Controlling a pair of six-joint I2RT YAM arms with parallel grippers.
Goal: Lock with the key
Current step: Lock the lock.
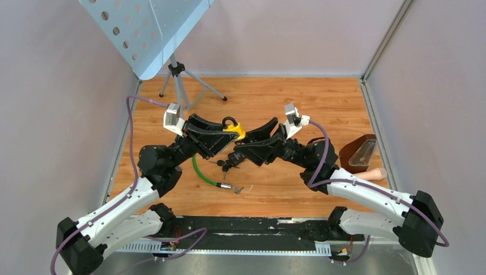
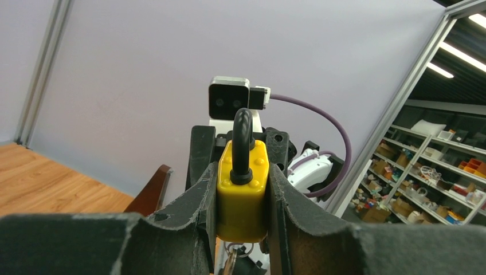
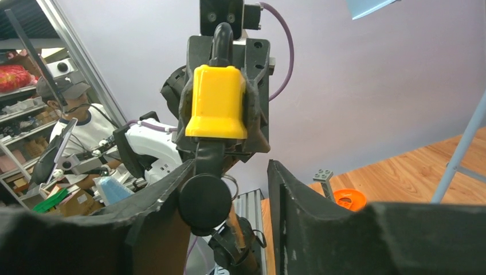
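Observation:
My left gripper [image 1: 224,136] is shut on a yellow padlock [image 1: 235,131] with a black shackle and holds it off the table. In the left wrist view the padlock [image 2: 242,200] is clamped between both fingers [image 2: 195,195], shackle up. In the right wrist view the padlock [image 3: 216,103] shows from below, with a key in its underside. The key's round black head [image 3: 204,201] sits between the jaws of my right gripper [image 3: 229,177], against the left finger [image 3: 166,195]. A gap separates it from the right finger. My right gripper [image 1: 243,150] is open. Spare keys [image 1: 228,165] hang on a ring below.
A green cable [image 1: 200,172] with a metal end lies on the wooden table under the grippers. A music stand on a tripod [image 1: 180,86] stands at the back left. A brown object [image 1: 358,152] lies at the right edge. An orange piece [image 3: 349,199] lies on the table.

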